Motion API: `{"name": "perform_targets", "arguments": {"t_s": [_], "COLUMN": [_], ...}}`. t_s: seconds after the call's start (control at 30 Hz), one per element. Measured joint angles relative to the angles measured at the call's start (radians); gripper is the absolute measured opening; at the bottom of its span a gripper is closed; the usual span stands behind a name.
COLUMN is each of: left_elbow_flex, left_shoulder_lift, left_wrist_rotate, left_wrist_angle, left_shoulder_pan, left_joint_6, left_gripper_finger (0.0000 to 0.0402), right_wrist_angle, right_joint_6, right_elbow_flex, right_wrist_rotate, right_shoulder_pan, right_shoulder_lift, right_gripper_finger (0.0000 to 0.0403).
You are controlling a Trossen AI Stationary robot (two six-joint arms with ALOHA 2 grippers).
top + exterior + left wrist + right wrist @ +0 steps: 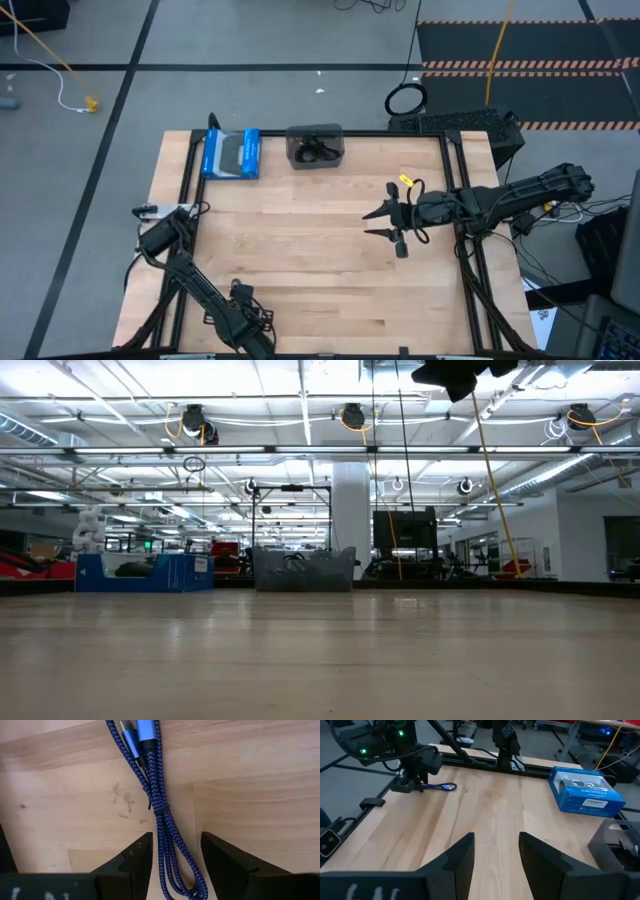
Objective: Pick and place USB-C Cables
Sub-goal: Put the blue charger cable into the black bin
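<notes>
Item one: my left gripper [172, 851], low over the near part of the wooden table [300, 250], left of centre, jaws spread apart and astride the blue-purple USB-C cable [161, 815], which lies flat on the wood between my fingers [132, 865] with its plug ends pointing away from me; whether my pads touch the braid I cannot tell. From my right wrist camera the same cable [444, 787] shows as a short blue strand on the table just in front of the left gripper [412, 785]. Item two: my right gripper [380, 222], held above the table's right-hand half, well apart from the cable, jaws released and grasping nothing, bare wood showing between its fingers [460, 857]. Item three: a dark grey bin [315, 146] at the table's far edge, with black cables [312, 150] inside; how many I cannot tell. Item four: a blue box [232, 154] just beside the bin, on the side nearer my left arm. Item five: a black cable ring [405, 99] on the floor beyond the table's far edge.
</notes>
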Motion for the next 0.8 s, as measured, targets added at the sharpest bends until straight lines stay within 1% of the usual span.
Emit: {"name": "perform_targets", "arguments": {"t_s": [0.07,0.2,0.37,0.43,0.67,0.8], "left_elbow_flex": [0.000,-0.002,-0.016,-0.017,-0.018,-0.018], "left_shoulder_lift": [0.000,0.001,-0.002,-0.002,-0.001,-0.003], "left_wrist_rotate": [0.000,-0.004,-0.009,-0.012,-0.025,-0.032], "left_wrist_angle": [0.000,0.000,0.005,0.007,0.021,0.015], "left_shoulder_pan": [0.000,-0.006,-0.010,-0.010,-0.010,0.002], "left_joint_6": [0.004,0.032,0.088,0.107,0.120,0.201], "left_gripper_finger": [0.0172,0.0172,0.0166,0.0150,0.0071,0.0041], "right_wrist_angle": [-0.001,-0.001,-0.001,-0.002,-0.007,0.000], "right_joint_6": [-0.011,-0.029,-0.052,-0.052,-0.096,-0.144], "right_elbow_flex": [0.000,0.000,0.000,0.000,0.000,0.000], "right_wrist_rotate": [-0.006,-0.051,-0.054,-0.054,-0.054,-0.050], "right_shoulder_pan": [0.000,0.000,0.000,0.000,0.003,0.003], "right_shoulder_lift": [0.000,0.000,0.000,0.000,0.000,0.000], "right_gripper_finger": [0.0146,0.0146,0.0146,0.0146,0.0146,0.0146]}}
